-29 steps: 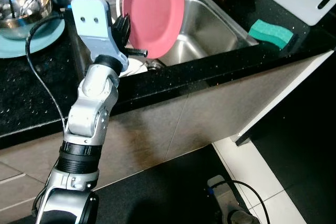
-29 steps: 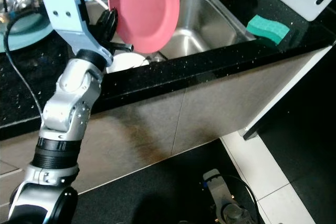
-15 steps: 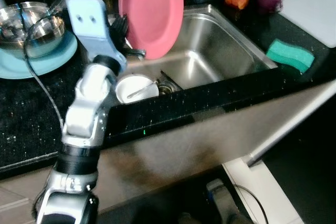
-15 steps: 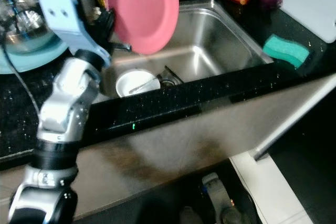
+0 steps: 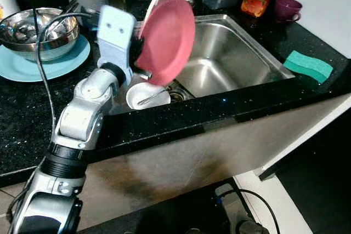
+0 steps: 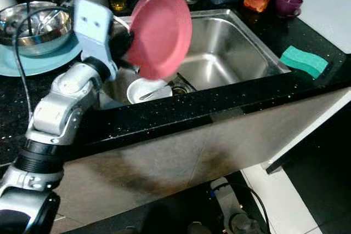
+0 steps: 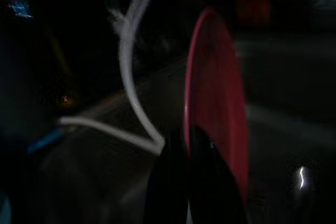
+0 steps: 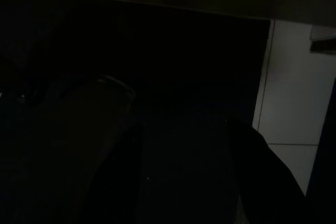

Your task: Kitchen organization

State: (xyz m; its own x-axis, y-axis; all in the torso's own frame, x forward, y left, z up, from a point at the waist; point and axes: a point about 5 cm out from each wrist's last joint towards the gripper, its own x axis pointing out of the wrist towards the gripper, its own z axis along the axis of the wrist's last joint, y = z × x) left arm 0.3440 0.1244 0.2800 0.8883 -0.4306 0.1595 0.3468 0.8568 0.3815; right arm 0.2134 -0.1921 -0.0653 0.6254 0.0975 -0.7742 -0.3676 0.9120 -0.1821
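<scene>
The left gripper (image 5: 141, 53) is pinching the rim of a pink plate (image 5: 167, 36), its two black fingers (image 7: 202, 182) clamped on either face of the edge, as the left wrist view is showing. The plate is standing nearly on edge in the air, tilted, with its face turned toward the right end of the desk (image 5: 33, 108) and its lower rim hanging over the left part of the sink (image 5: 230, 53). Straight below the plate, at the sink's near-left corner, a white bowl (image 5: 145, 96) with a spoon in it is sitting beside the drain. Toward the desk's left edge, on the far side of the gripper from the sink, a blue plate (image 5: 55, 64) is carrying a steel bowl (image 5: 38, 26). So the coming move is likely turning on which way the plate goes from here: down into the sink or across to the left, and the left arm is the one nearer either way. The right gripper is hanging idle low down; I cannot tell whether it is open.
</scene>
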